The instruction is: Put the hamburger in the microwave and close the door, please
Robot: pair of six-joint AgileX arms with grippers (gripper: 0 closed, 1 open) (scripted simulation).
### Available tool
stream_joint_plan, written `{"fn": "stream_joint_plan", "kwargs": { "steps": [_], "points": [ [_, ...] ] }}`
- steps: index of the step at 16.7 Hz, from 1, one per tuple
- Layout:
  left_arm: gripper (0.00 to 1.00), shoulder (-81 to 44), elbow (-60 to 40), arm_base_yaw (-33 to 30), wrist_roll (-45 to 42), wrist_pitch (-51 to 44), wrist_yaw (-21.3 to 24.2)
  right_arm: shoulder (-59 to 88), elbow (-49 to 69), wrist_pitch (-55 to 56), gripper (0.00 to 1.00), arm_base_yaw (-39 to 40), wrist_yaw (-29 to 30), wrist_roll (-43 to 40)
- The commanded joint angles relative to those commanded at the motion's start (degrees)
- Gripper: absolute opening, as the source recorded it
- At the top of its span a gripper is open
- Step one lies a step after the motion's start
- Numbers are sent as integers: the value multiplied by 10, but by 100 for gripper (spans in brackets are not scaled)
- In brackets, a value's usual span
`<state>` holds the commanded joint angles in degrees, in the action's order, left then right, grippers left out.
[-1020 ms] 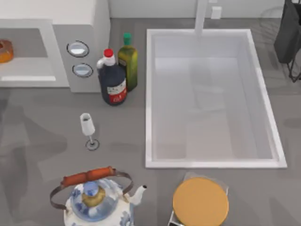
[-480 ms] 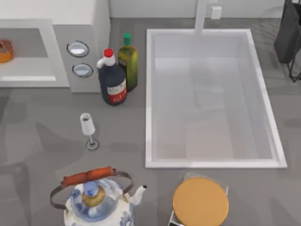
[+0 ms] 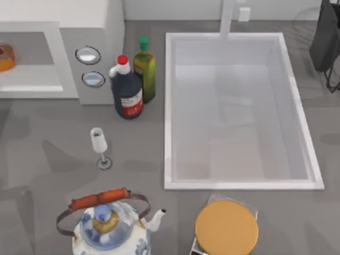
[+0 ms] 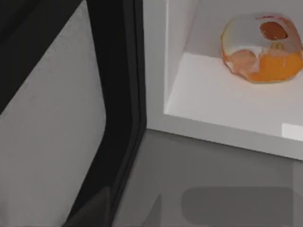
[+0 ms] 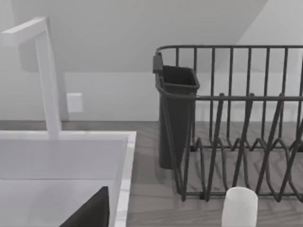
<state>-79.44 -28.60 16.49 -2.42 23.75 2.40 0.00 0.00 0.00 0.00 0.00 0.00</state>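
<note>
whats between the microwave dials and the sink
In the top view, two bottles: a dark red-capped bottle and a green bottle, standing beside the microwave, left of the sink.

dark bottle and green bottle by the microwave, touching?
Cannot tell. In the top view the dark bottle overlaps the green bottle beside the microwave, with no gap visible, but overlap could be just the viewing angle.
</note>
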Motion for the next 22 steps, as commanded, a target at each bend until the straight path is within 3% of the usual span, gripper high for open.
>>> {"fn": "stream_joint_plan", "kwargs": {
  "steps": [6, 18, 22],
  "points": [
    [100, 93, 32, -18, 3, -27, -3, 0, 0, 0, 100, 0, 0, 0],
    [100, 643, 225, -128, 19, -187, -20, 0, 0, 0, 100, 0, 0, 0],
    [100, 766, 273, -157, 23, -227, -23, 0, 0, 0, 100, 0, 0, 0]
  ]
}}
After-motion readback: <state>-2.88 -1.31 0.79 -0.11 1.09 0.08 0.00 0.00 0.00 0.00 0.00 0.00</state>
